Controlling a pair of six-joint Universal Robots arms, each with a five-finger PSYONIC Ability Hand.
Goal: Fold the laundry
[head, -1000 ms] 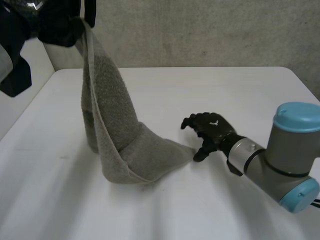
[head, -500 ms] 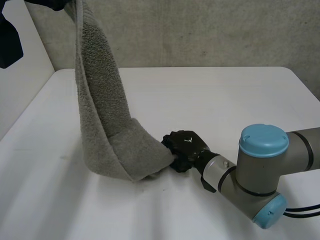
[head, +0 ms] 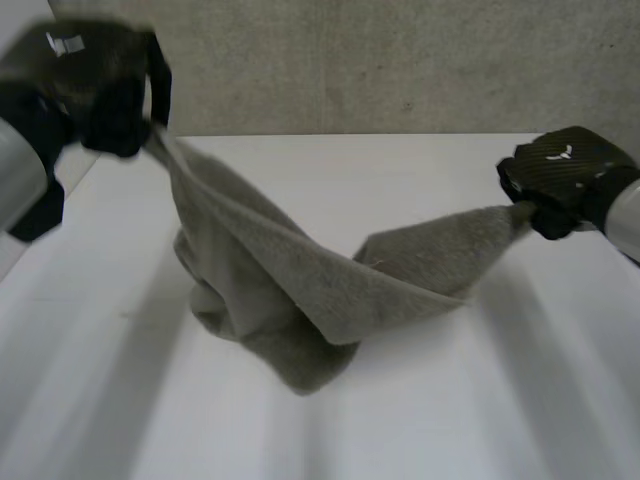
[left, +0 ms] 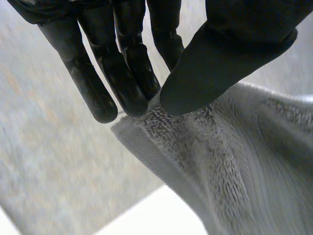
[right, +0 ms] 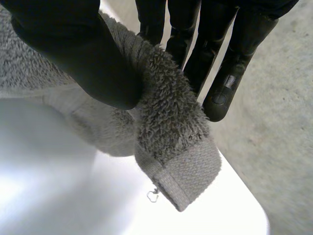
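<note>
Towel [right: 168, 122] hem beyond right robot hand [right: 73, 54]

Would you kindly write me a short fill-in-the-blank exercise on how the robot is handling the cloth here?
1. The number of black hands holding the grey terry towel is ____.
2. The left hand pinches its corner between fingers and ____.
3. The right hand pinches another corner, while the towel's middle lies on the ____ table.
Missing words: two; thumb; white.
</note>
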